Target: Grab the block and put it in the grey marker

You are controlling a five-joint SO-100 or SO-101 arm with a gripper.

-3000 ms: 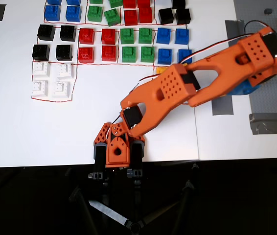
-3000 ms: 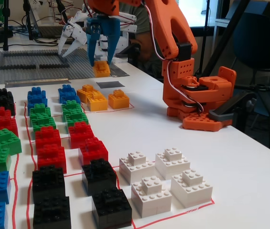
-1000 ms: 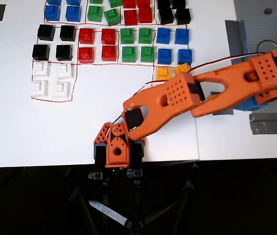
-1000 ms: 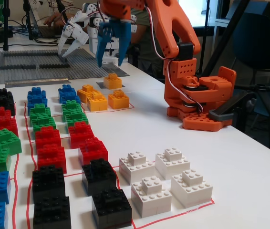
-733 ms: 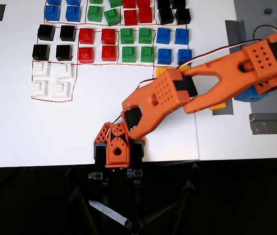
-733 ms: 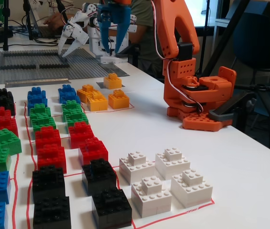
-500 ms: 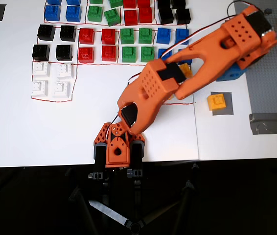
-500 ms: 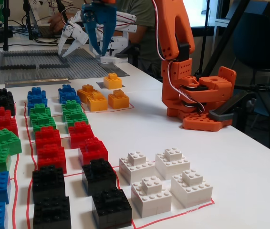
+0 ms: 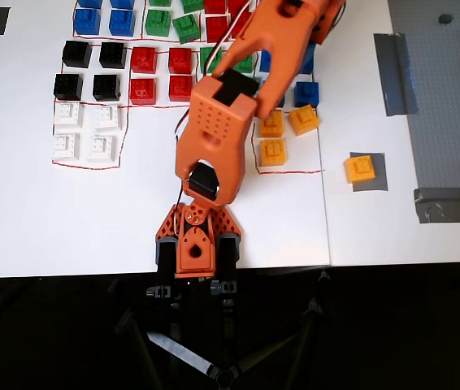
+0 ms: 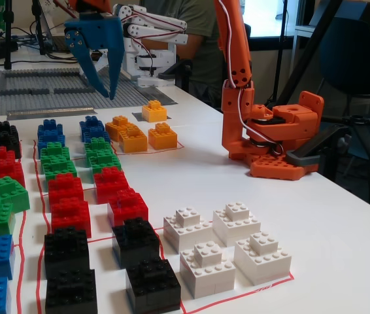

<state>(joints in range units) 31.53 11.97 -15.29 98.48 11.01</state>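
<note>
white table [image 10: 342, 242] | grey baseplate [image 10: 34, 82] | dark chair [image 10: 345, 49] | bright window [image 10: 260, 16]

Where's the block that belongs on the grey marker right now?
In the overhead view, the block already sits on the grey marker at right, apart from the three yellow-orange bricks inside the red outline.

Glossy plastic block [image 9: 362, 168], seemingly matt grey marker [image 9: 375, 177]

Arm reaching out from its base, jaws shut and empty.

From here I see the orange arm [image 9: 222, 114] rising off its base [image 10: 273, 140] and stretching far across the worktop [image 10: 342, 229]; beyond the base, the blue gripper [image 10: 103, 82] hangs tips-down above the surface, its jaws closed with nothing between them.
</note>
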